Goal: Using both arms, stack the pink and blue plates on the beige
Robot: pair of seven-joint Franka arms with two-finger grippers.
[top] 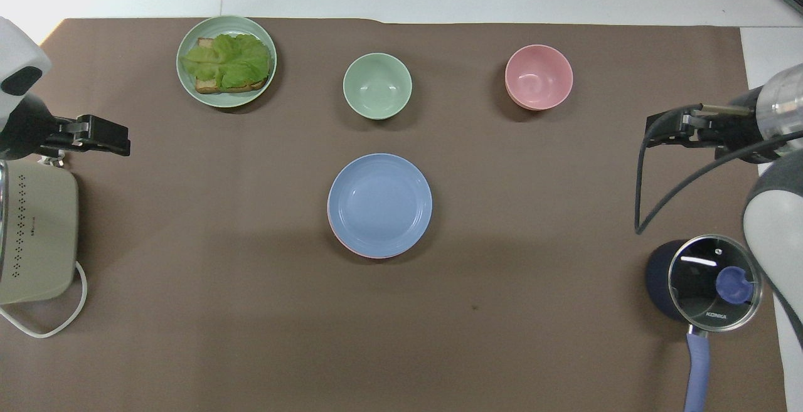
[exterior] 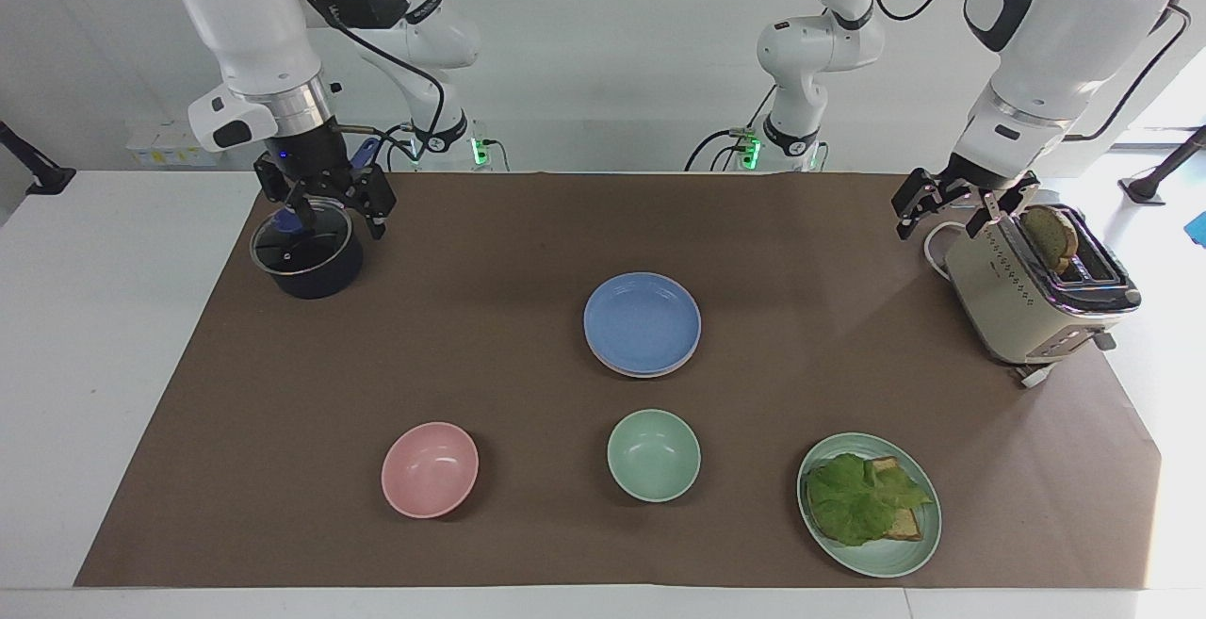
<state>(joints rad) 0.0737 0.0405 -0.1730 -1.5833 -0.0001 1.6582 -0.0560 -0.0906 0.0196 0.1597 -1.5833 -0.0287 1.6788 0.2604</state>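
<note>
The blue plate [exterior: 642, 319] [top: 379, 202] lies mid-table on top of a stack. A thin rim of the pink plate [top: 371, 254] shows under it on the side nearer the robots. The beige plate is hidden. My right gripper [exterior: 325, 217] [top: 657, 133] hangs open and empty high over the mat between the lidded pot and the pink bowl, well away from the stack. My left gripper [exterior: 946, 216] [top: 118, 140] waits open and empty in the air beside the toaster at the left arm's end.
A dark pot with a glass lid [exterior: 306, 256] [top: 712, 281] stands at the right arm's end. The toaster [exterior: 1034, 291] holds a slice of bread. Farther from the robots are a pink bowl [exterior: 430, 469], a green bowl [exterior: 653, 455] and a green plate of lettuce and toast [exterior: 869, 504].
</note>
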